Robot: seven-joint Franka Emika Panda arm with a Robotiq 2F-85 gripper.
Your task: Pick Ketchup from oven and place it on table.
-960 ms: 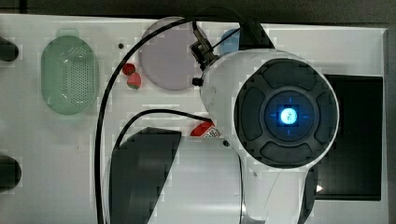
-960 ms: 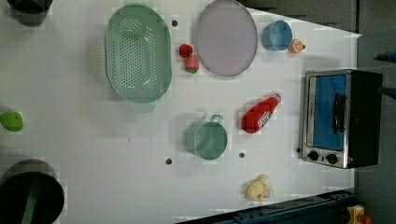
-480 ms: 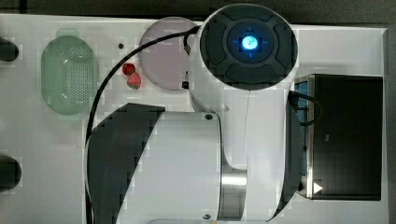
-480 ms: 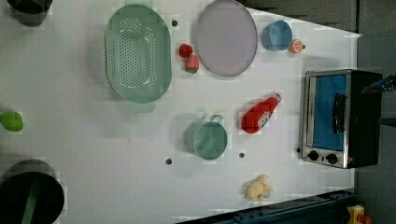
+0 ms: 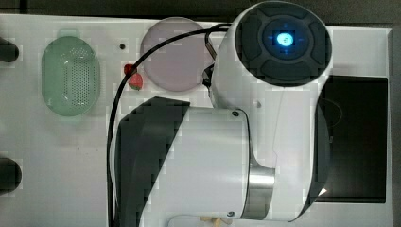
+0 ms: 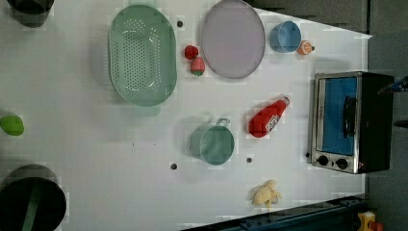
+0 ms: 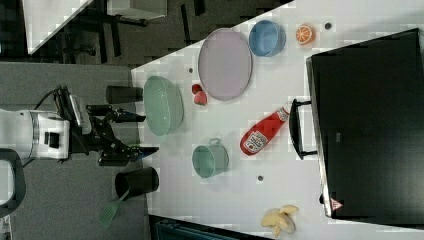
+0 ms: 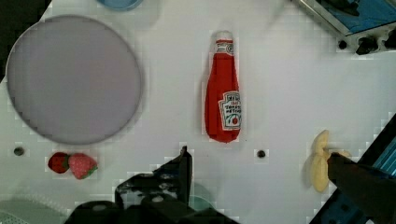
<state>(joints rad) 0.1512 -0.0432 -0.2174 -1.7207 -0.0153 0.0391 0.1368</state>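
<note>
Wrist view: my gripper (image 8: 261, 175) hangs spread wide, holding nothing.
I see the Ketchup (image 8: 224, 91) lying flat on the table (image 8: 280, 93), near the oven (image 6: 350, 121), outside it.

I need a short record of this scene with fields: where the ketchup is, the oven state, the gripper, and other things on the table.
ketchup: the Ketchup lies on its side on the table, outside the oven, cap toward it
oven: door looks shut
gripper: the gripper is open, holds nothing, and is away from the bottle
near the bottle: green cup, banana
farther: lilac plate, two strawberries, green colander, blue bowl
</note>
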